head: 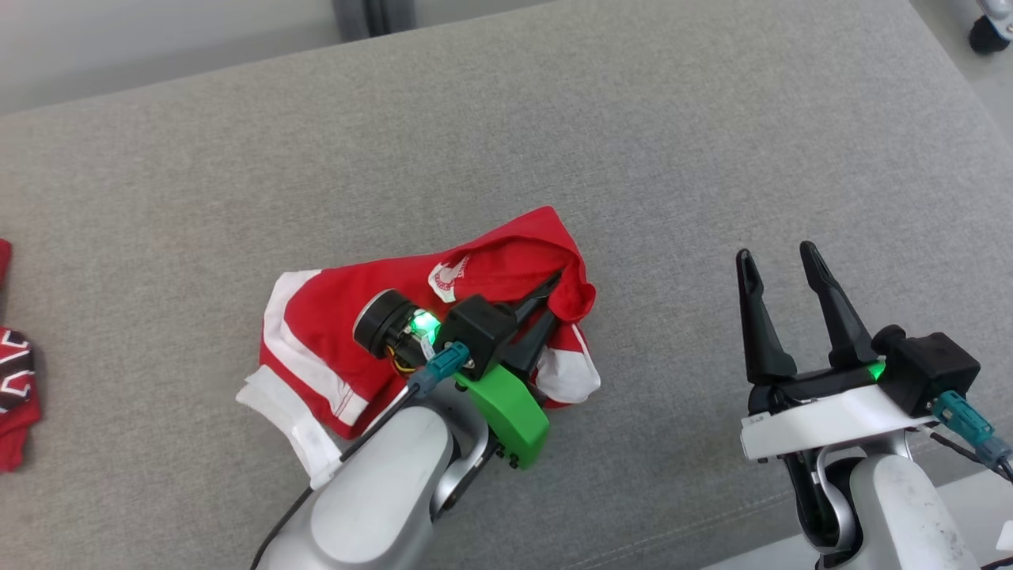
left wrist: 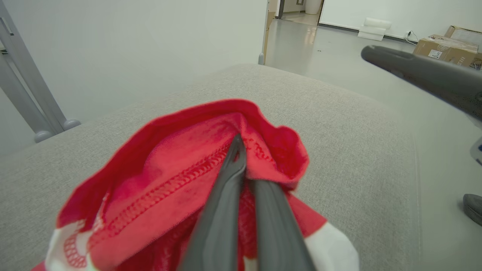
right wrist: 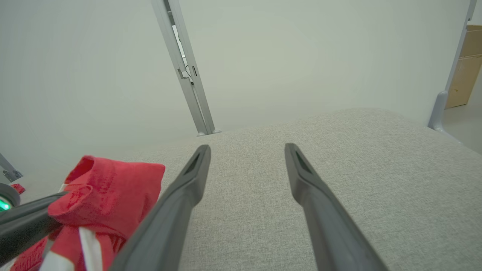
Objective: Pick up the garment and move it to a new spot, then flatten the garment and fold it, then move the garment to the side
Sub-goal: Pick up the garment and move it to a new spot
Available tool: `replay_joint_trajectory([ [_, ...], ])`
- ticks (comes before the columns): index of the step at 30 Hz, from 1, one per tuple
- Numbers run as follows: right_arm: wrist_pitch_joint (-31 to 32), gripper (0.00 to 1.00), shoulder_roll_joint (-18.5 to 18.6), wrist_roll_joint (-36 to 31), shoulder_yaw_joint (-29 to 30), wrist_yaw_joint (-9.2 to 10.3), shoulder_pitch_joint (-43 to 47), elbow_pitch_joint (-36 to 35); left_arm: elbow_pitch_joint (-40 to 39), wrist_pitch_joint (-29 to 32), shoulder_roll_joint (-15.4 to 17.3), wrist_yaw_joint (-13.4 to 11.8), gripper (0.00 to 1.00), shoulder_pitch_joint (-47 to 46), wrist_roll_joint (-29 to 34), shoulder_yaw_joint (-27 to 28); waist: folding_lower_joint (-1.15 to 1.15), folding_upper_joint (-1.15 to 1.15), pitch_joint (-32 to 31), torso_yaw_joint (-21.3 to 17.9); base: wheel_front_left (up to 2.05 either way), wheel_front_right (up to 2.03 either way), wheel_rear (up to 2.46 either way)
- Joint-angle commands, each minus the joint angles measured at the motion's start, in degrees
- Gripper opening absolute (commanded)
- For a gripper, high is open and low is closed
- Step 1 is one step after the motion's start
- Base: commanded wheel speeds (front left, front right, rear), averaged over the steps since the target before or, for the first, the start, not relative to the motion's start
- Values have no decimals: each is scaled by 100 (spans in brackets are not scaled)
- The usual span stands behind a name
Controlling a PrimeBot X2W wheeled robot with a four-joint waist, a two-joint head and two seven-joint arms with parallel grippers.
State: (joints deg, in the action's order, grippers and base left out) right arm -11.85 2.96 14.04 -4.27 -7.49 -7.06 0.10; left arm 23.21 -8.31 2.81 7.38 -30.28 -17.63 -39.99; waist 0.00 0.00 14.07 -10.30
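Left arm (head: 380, 491) at the bottom of the head view, its left claw (head: 550, 297) pinching a fold of the garment (head: 332, 324).

The grey bench (head: 554, 119) carries the crumpled red-and-white garment at centre-left. The grip sits at the garment's right edge, probably so it can be lifted to a new spot. The right claw (head: 775, 255) waits spread and empty at lower right, well apart from the cloth. The left wrist view shows the stitched hem caught between the fingers, which the head view hides; the right wrist view shows the raised fold from the side. Another red cloth (head: 16, 396) lies at the head view's left edge.
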Motion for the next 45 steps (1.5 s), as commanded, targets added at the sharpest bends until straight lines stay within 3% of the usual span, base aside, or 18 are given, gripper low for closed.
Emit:
replay_joint_trajectory([
  [1,-64,100,-8,40,-7,0,-119,21,100,-72,33,19,26,-158,-61,-52,0,0,453,-413,0,0,0],
  [2,-93,100,-6,48,6,0,-128,51,190,-139,32,19,99,-215,-63,-111,0,0,474,-409,0,0,0],
  [8,-159,100,-5,-18,88,0,-155,181,275,-477,25,-15,100,-334,-48,-275,0,0,363,-145,0,0,0],
  [14,-99,100,-2,-124,145,0,-108,222,-349,-651,113,-218,100,-75,-101,-96,0,0,36,296,0,0,0],
  [24,164,100,0,-315,247,0,142,30,-1255,-688,725,-978,100,882,-404,1221,0,0,-424,962,0,0,0],
  [29,281,100,-1,-354,285,0,258,-69,-1429,-689,993,-1230,100,1379,-480,1906,0,0,-570,1183,0,0,0],
  [36,397,100,0,-377,342,0,419,-168,-1580,-689,1187,-1288,100,1906,-503,2657,0,0,-715,1372,0,0,0],
  [45,490,100,1,-371,402,0,670,-211,-1510,-690,1239,-1070,100,2338,-420,2768,0,0,-927,1331,0,0,0],
])
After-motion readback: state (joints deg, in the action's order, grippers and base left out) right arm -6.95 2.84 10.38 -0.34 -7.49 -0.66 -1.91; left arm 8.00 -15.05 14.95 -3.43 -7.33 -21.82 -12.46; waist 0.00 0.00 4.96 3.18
